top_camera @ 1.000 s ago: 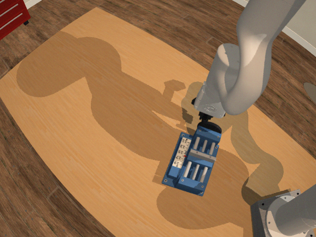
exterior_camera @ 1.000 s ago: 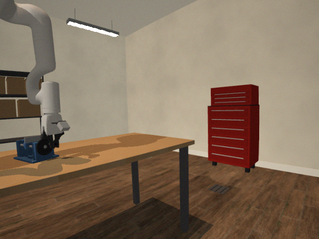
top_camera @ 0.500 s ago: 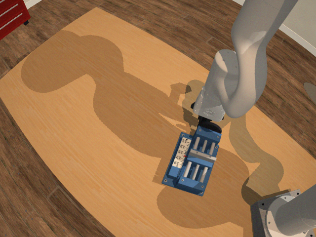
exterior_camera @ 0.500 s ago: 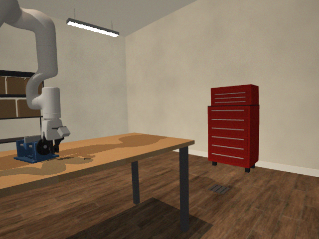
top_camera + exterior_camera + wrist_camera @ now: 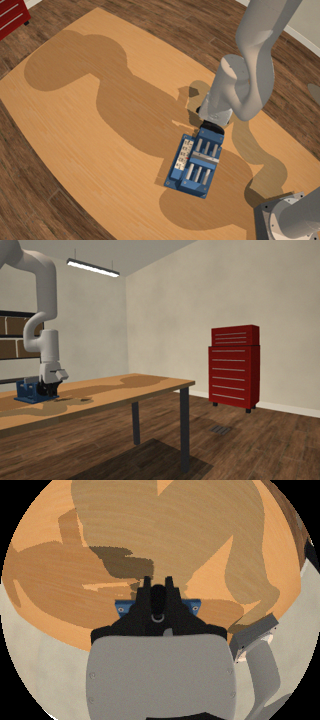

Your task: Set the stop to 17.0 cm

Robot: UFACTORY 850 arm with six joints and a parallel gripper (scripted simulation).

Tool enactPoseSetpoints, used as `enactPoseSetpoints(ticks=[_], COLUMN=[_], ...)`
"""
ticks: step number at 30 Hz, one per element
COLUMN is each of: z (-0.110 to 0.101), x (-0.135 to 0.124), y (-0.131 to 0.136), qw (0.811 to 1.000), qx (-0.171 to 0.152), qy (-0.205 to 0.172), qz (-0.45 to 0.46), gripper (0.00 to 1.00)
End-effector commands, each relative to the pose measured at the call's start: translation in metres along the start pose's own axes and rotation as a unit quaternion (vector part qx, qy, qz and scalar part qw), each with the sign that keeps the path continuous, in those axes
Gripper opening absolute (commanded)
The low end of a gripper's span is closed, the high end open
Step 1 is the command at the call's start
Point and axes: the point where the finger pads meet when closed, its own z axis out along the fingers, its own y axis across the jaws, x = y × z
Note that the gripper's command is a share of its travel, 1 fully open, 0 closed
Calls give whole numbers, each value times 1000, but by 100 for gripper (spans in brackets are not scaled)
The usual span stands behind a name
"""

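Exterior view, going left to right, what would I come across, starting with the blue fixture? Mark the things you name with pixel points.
The blue fixture (image 5: 177, 173) (image 5: 24, 398) (image 5: 121, 608), then the gripper (image 5: 211, 124) (image 5: 52, 394) (image 5: 157, 585) down by its handwheel side, then the table's far-right metal leg (image 5: 184, 428), then the red tool cabinet (image 5: 12, 15) (image 5: 228, 374).

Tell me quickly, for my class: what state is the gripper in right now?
Gripper: closed, holding the black handwheel between its fingers.

Illumination: bright ceiling strip light (image 5: 93, 267) | Shadows: broad, hard-edged, across table (image 5: 85, 134) (image 5: 108, 392) (image 5: 45, 570) | Wrist view: curved edges, black corners
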Motion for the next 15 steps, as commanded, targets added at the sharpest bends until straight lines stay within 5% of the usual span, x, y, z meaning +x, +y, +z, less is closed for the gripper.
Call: enactPoseSetpoints(ticks=[1,15], z=[1,3], x=[0,0], y=[3,17], qw=[1000,1000], qx=[5,5], qy=[4,4], qz=[0,0], gripper=[6,6])
